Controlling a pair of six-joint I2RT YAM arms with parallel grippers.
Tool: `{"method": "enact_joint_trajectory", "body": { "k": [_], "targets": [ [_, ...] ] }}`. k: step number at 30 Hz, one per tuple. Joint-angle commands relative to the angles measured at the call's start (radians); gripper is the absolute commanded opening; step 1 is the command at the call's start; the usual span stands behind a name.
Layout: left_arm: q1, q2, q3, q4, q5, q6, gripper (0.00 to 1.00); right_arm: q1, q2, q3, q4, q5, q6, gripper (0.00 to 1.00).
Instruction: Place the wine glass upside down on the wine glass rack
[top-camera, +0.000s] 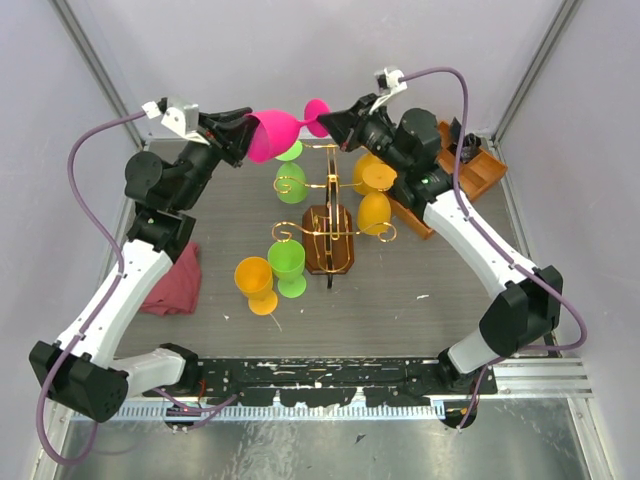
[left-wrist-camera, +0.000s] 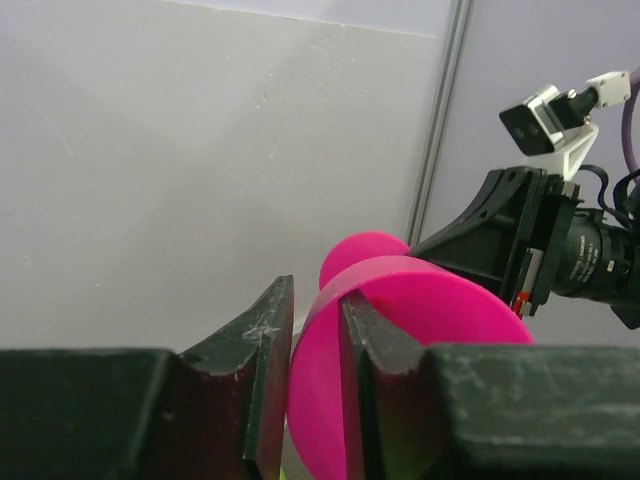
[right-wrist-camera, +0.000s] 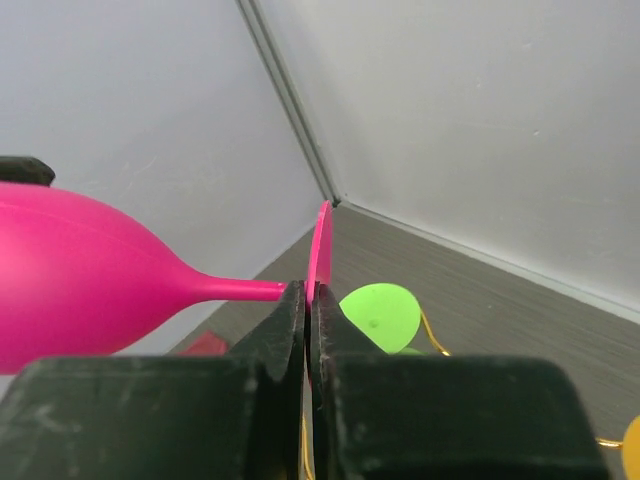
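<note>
A pink wine glass (top-camera: 272, 135) hangs sideways in the air above the back of the wine glass rack (top-camera: 330, 250), a gold wire stand on a dark wooden base. My left gripper (top-camera: 243, 135) straddles the bowl's rim, one finger inside and one outside. In the left wrist view a gap shows between the outer finger (left-wrist-camera: 262, 330) and the pink wine glass wall (left-wrist-camera: 420, 310), so the left gripper (left-wrist-camera: 315, 290) is slightly open. My right gripper (right-wrist-camera: 308, 290) is shut on the wine glass's thin round foot (right-wrist-camera: 320, 250), with the stem and bowl (right-wrist-camera: 80, 285) pointing left.
Green glasses (top-camera: 290, 185) and orange glasses (top-camera: 372, 175) hang on the rack's arms. An orange glass (top-camera: 254, 277) and a green glass (top-camera: 287, 262) are at the rack's front left. A red cloth (top-camera: 172, 280) lies left. A wooden tray (top-camera: 475, 170) sits back right.
</note>
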Motion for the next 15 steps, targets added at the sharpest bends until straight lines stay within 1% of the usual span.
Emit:
{"method": "enact_joint_trajectory", "body": {
  "k": [1, 4, 6, 11, 13, 15],
  "targets": [
    [-0.004, -0.024, -0.017, 0.033, 0.016, 0.02, 0.36, -0.004, -0.024, 0.043, 0.007, 0.042, -0.073, 0.01],
    [-0.004, -0.054, -0.043, -0.037, -0.001, 0.073, 0.44, -0.003, -0.025, 0.067, -0.03, 0.088, -0.127, 0.01],
    [-0.004, -0.089, -0.071, -0.094, -0.021, 0.117, 0.51, -0.004, -0.024, 0.095, -0.062, 0.138, -0.17, 0.01],
    [-0.004, -0.173, -0.136, -0.292, -0.093, 0.247, 0.68, -0.005, -0.018, 0.173, -0.152, 0.324, -0.33, 0.01],
    [-0.005, -0.197, -0.145, -0.381, -0.102, 0.298, 0.7, -0.008, -0.018, 0.192, -0.159, 0.368, -0.382, 0.01],
    [-0.004, -0.215, -0.147, -0.447, -0.095, 0.337, 0.72, -0.01, -0.012, 0.218, -0.167, 0.377, -0.443, 0.01]
  ]
}}
